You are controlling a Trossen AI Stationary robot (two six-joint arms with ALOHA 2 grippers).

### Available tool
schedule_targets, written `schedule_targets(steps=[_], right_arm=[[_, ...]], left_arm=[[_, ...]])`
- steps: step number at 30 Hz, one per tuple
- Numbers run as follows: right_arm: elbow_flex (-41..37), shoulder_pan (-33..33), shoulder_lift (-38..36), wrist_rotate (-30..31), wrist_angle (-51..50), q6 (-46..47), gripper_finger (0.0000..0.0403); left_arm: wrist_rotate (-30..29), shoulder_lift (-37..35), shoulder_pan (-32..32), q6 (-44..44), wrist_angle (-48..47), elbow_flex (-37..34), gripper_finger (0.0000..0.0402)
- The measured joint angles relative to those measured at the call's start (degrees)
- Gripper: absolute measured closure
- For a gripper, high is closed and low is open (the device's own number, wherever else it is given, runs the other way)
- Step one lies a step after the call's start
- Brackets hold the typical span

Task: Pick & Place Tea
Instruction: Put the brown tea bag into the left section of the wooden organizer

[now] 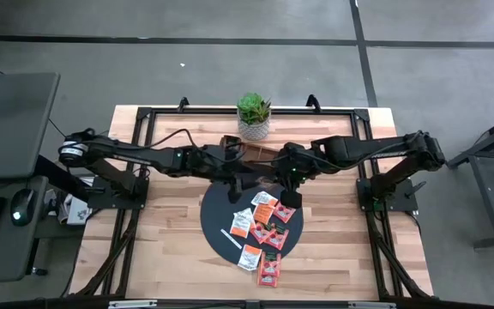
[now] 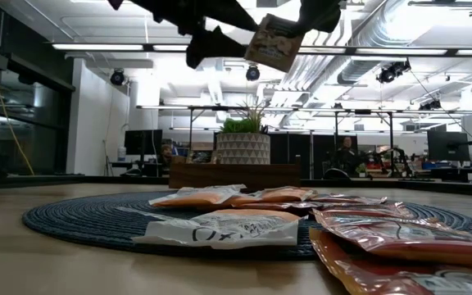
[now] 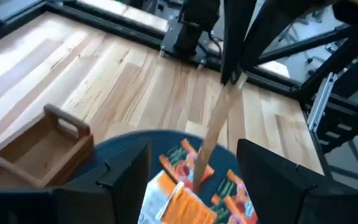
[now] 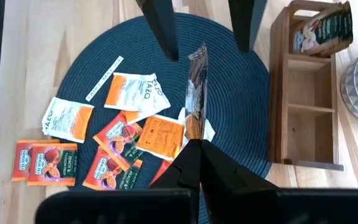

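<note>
**Sachet held aloft above the mat**

We find the left gripper (image 3: 191,171) with fingers partly open, empty, hovering over the dark round mat (image 4: 98,43). Beside it, the right gripper (image 4: 193,152) is clamped on one tan tea sachet (image 4: 196,84), raised edge-on in the air. Most remaining sachets (image 4: 132,134) lie scattered on the mat. The wooden tray (image 4: 306,106) stands at the mat's edge, a potted plant (image 1: 253,115) behind it.

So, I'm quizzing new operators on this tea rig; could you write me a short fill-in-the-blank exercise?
1. The right gripper holds a tan-brown flat tea sachet ____ the dark round woven mat.
2. The left gripper is ____.
3. The brown wooden compartment tray already holds sachets in ____ compartment.

Missing: above; open; one
</note>
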Motion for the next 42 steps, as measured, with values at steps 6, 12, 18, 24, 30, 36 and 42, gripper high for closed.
schedule_targets(steps=[6, 12, 18, 24, 30, 36, 42], right_arm=[[0.0, -0.5, 0.0, -0.2, 0.2, -0.3, 0.0403], [0.0, -1.6, 0.0, -0.3, 0.2, -0.4, 0.0403], [0.0, -2.3, 0.0, -0.5, 0.2, -1.5, 0.0403], [0.0, -2.3, 0.0, -0.6, 0.5, -1.8, 0.0403], [0.0, -2.3, 0.0, -0.7, 1.4, -1.8, 0.0403], [0.0, -2.6, 0.0, -0.9, 1.5, -1.8, 0.0403], [0.0, -2.6, 0.0, -1.0, 2.1, -2.4, 0.0403]], left_arm=[[0.0, 0.9, 0.0, -0.2, 5.6, 0.0, 0.0165], [-0.1, 0.9, 0.0, 0.0, 6.5, 0.0, 0.0165], [-0.1, 0.9, 0.0, 0.1, 7.3, 0.0, 0.0165], [-1.3, 0.9, 0.0, 1.0, 8.9, 0.0, 0.0197], [-0.7, 0.9, 0.0, 0.9, 9.1, 0.0, 0.0244], [-2.6, 0.9, 0.0, 1.0, 9.1, 0.0, 0.0263], [-3.0, 0.9, 0.0, 1.0, 9.1, 0.0, 0.0298]])
